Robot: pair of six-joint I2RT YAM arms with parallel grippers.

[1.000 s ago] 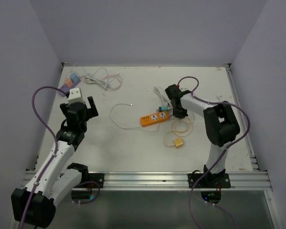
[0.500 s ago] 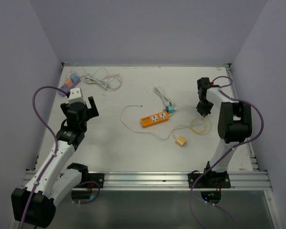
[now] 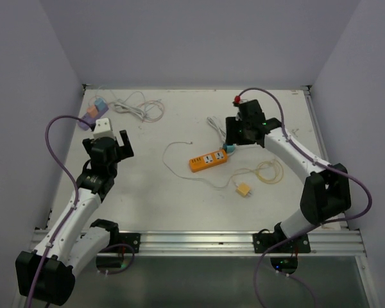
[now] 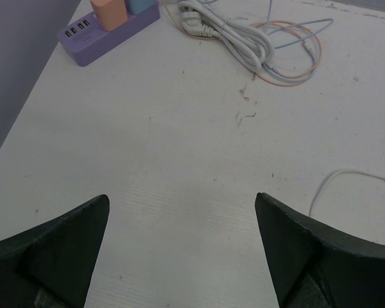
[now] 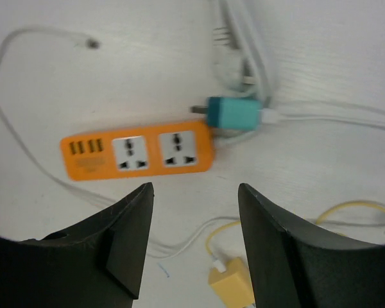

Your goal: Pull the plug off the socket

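1. The teal plug (image 5: 231,113), a small rectangular plastic block on a white lead, lies on the white counter (image 3: 167,192). It sits just beside one end of the orange power strip (image 5: 138,154), a flat plastic bar. Its metal pins show bare, clear of any socket.
2. Both white sockets on the strip are vacant. Judged from this, extraction is complete.
3. The right pincer (image 5: 194,187) hovers above the strip and plug, its fingers wide apart and holding nothing.
4. The step in hand, as judged, is clearing the right arm. Raise it straight up before any sideways travel, so that neither finger catches the lead or drags the plug against the strip.
5. Two nearby items can snag: the white cable bundle (image 5: 240,51) just beside the plug, and the yellow adaptor (image 5: 230,282) with its thin cord near the strip.
6. The left pincer (image 4: 181,197) is likewise spread wide and empty. It is well apart from the strip, near the purple power strip (image 4: 109,29) at the counter's far corner. It has no part in this step.
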